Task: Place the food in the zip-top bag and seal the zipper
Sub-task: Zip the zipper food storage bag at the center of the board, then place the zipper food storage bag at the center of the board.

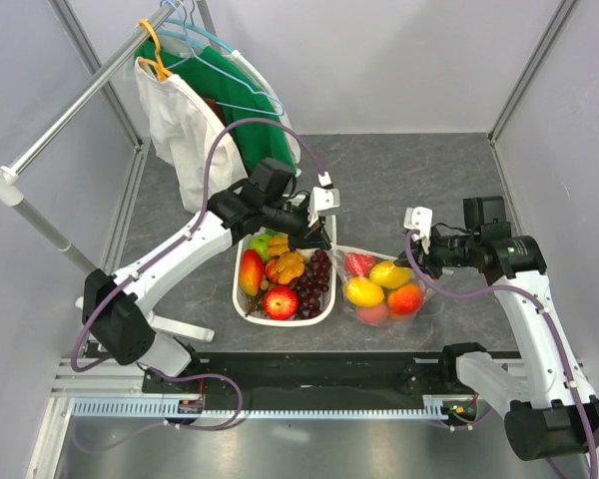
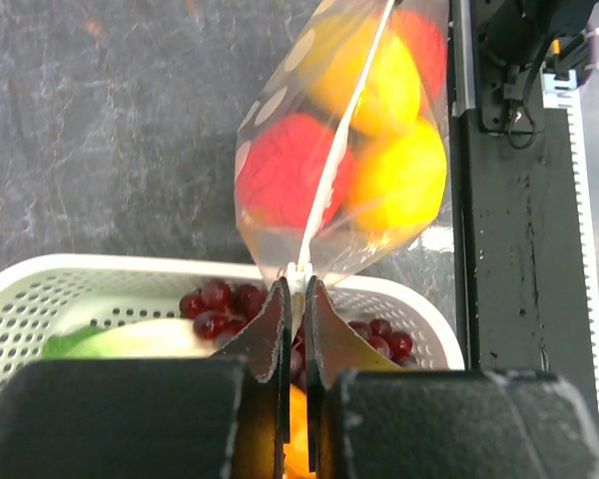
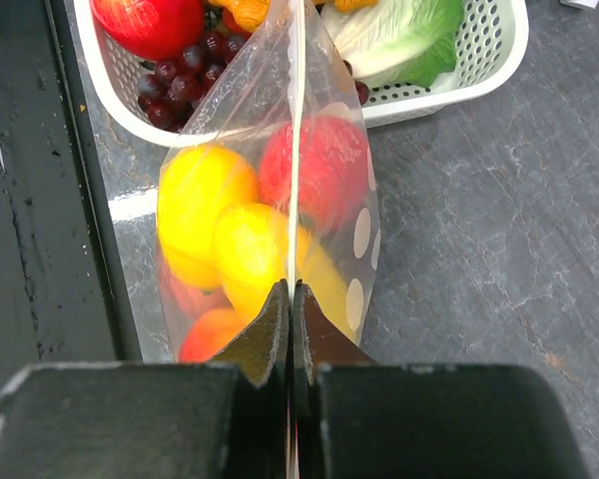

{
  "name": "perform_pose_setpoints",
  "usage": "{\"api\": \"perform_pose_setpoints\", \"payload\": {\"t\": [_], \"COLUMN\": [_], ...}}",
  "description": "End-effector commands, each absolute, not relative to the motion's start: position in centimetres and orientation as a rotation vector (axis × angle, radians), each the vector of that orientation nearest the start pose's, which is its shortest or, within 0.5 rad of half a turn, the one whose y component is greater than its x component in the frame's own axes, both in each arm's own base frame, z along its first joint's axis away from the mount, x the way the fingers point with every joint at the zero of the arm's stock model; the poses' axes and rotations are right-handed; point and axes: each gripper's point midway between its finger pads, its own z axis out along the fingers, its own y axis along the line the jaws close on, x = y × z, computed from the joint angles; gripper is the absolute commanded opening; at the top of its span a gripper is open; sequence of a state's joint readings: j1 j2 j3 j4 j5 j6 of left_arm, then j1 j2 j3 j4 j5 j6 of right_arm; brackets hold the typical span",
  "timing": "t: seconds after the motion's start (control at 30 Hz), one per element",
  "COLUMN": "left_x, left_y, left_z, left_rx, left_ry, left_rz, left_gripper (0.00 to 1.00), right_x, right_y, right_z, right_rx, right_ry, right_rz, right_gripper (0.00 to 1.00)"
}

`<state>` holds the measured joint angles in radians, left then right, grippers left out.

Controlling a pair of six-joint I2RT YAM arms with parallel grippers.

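Note:
The clear dotted zip-top bag [image 1: 384, 287] hangs between my two grippers, right of the basket. It holds a red fruit [image 2: 285, 170], yellow fruits [image 3: 205, 195] and a peach-coloured one [image 1: 406, 298]. My left gripper [image 2: 298, 284] is shut on the zipper [image 2: 339, 150] at its basket end, on a small white tab. My right gripper [image 3: 292, 289] is shut on the zipper [image 3: 296, 150] partway along. The strip runs taut and straight between them. More food lies in the basket: a red apple [image 1: 281, 301], grapes [image 1: 316, 279], oranges, a mango and green pieces.
The white slotted basket [image 1: 242, 269] stands left of the bag, under my left arm. A clothes rack with hangers and white and green garments [image 1: 195, 120] stands at the back left. A black rail [image 1: 309, 374] runs along the near table edge.

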<state>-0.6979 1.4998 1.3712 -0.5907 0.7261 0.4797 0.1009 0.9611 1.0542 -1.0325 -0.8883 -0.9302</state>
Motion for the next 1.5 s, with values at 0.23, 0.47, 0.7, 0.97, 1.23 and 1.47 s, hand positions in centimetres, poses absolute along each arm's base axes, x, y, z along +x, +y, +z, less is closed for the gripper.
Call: {"api": "perform_pose_setpoints", "payload": {"t": [0.23,0.47,0.7,0.97,1.23,1.47], "left_x": [24.9,24.4,25.9,26.0,26.0,26.3], "left_y": [-30.9,-31.1,-32.1,-33.0,-33.1,-32.6], "left_z": [23.5,23.8,25.7,27.4,27.0,26.3], "left_rx": [1.554,1.562,1.467,1.384,1.378,1.365], "left_ry": [1.608,1.585,1.617,1.658,1.668,1.696], "left_rz": [-0.836,-0.863,-0.873,-0.946,-0.958,-0.923], "left_gripper": [0.04,0.04,0.52,0.83,0.84,0.99], "right_x": [20.7,21.0,24.7,32.8,40.8,40.1], "right_y": [13.3,13.0,12.3,9.6,8.3,8.3], "right_z": [25.0,24.8,25.6,29.1,29.3,22.6], "right_rx": [-1.365,-1.377,-1.366,-1.315,-1.402,-1.544], "right_ry": [1.641,1.637,1.616,1.548,1.461,1.476], "right_rz": [0.558,0.533,0.41,0.332,0.259,0.307], "right_gripper": [0.0,0.0,0.0,0.0,0.0,0.0]}}
